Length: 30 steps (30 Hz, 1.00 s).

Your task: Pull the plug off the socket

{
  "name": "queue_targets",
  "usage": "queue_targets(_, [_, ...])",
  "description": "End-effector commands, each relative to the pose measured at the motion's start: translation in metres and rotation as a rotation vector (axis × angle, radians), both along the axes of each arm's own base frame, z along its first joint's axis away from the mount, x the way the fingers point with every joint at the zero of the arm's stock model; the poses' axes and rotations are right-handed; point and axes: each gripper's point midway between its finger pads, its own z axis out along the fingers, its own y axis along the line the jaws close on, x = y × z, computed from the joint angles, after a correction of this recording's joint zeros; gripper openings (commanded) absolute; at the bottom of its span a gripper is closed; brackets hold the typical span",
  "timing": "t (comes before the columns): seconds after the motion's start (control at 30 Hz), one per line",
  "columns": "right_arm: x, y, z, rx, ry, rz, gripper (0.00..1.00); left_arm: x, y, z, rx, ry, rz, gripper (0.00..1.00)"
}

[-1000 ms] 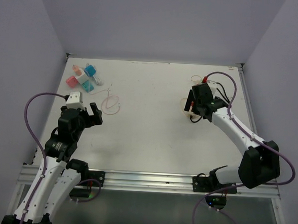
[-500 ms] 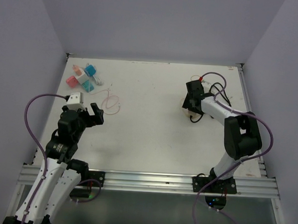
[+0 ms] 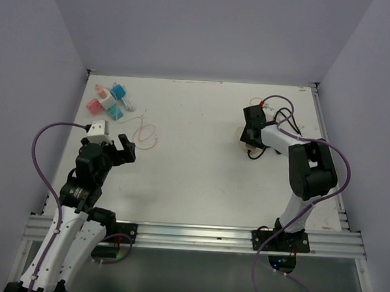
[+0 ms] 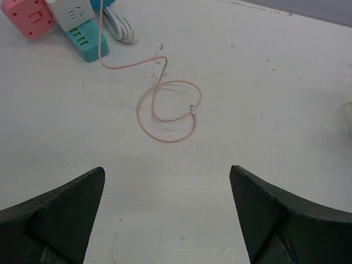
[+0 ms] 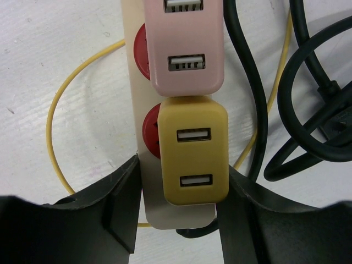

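The right arm has folded in. The right tool is around the yellow plug, far right on the counter; whether it squeezes cannot be told. One finger is outside the socket strip, so pulling could drag the strip along.

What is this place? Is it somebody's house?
Probably a robot test lab, not a house: a left arm and right arm bolted to a metal rail, a white table boxed in by plain walls, and a yellow plug in a power strip.
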Motion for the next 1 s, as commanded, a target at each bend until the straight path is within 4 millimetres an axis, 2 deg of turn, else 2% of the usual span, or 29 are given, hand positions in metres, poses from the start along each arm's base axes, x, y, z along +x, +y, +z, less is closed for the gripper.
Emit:
queue_targets(0.0, [0.026,-0.008,0.027,-0.031,-0.106,-0.011,0.23,0.006,0.002,0.01,-0.01,-0.047,0.018,1.0])
queue_targets(0.03, [0.027,-0.01,0.033,-0.046,-0.116,-0.01,0.18,0.006,0.003,0.01,-0.01,-0.045,0.02,1.0])
queue_targets(0.07, [0.03,-0.012,0.047,-0.054,-0.146,-0.009,0.11,0.006,0.002,0.01,-0.009,-0.045,0.018,1.0])
queue_targets(0.17, [0.033,-0.023,0.075,-0.123,-0.193,-0.003,0.0,0.006,0.002,0.01,-0.011,-0.043,0.017,1.0])
queue_targets(0.27, [0.032,-0.03,0.093,-0.169,-0.213,0.011,0.0,0.006,0.002,0.009,-0.011,-0.043,0.016,1.0])
queue_targets(0.5, [0.023,-0.042,0.118,-0.255,-0.247,-0.01,0.0,0.006,0.002,0.008,-0.01,-0.036,0.017,1.0])
queue_targets(0.67, [0.015,-0.023,0.128,-0.171,-0.287,0.042,0.0,0.007,-0.001,0.006,-0.015,-0.029,0.003,1.0])
queue_targets(0.73, [0.011,-0.014,0.139,-0.135,-0.327,0.059,0.0,0.007,-0.002,0.006,-0.017,-0.026,-0.004,1.0])
queue_targets(0.93, [-0.016,0.04,0.129,0.036,-0.313,0.181,0.0,0.006,-0.018,-0.003,-0.093,0.008,-0.057,1.0])
queue_targets(0.97, [-0.026,0.049,0.123,0.061,-0.299,0.205,0.0,0.005,-0.028,-0.007,-0.141,0.034,-0.087,0.99])
